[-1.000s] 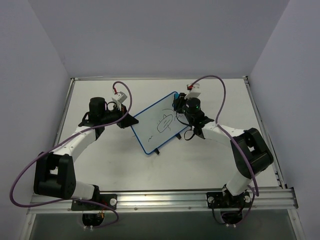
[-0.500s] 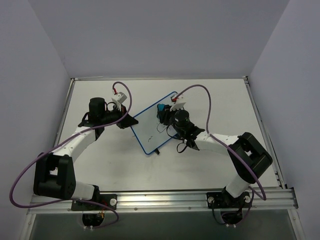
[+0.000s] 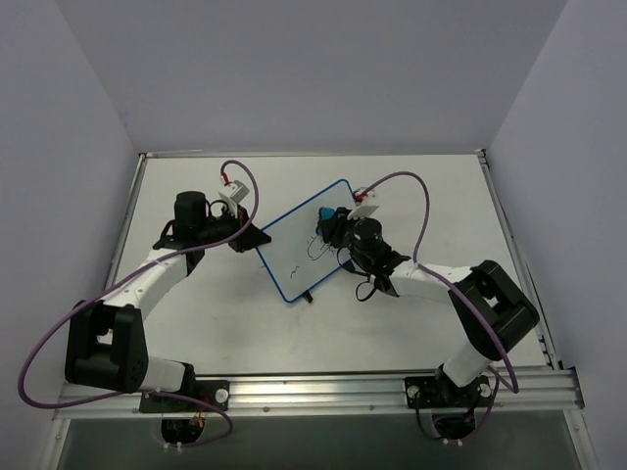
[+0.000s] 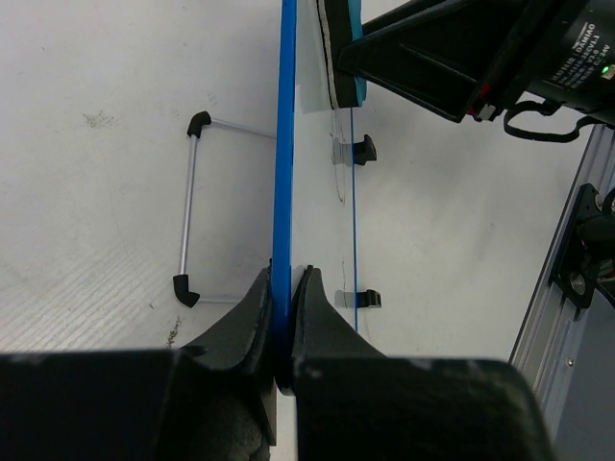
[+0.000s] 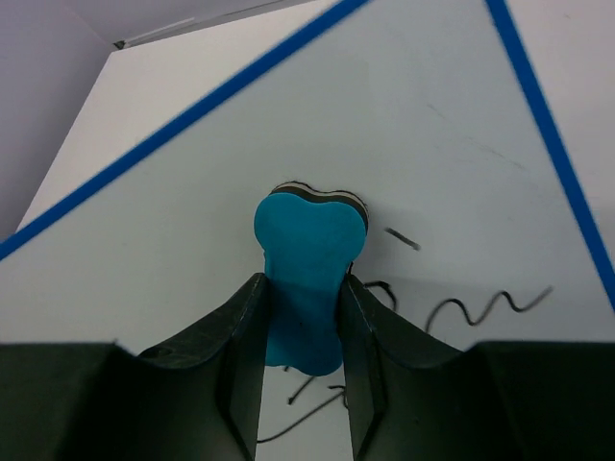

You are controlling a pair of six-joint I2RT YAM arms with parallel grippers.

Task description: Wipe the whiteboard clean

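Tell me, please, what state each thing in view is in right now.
whiteboard, clamped at its blue edge, not yet clean.
black scribbles, on the board, partly erased.
eraser, gripped, against the board face.
left pincer, shut on the whiteboard.
right pincer, shut on the eraser.

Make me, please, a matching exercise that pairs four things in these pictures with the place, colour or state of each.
Things:
1. left claw
2. right claw
3. eraser
4. marker scribble

Place, colour or state:
A. teal, against the white face of the whiteboard
B. black, drawn on the board's face
C. shut on the board's blue frame
D. shut on the eraser

Pairs: 1-C, 2-D, 3-A, 4-B
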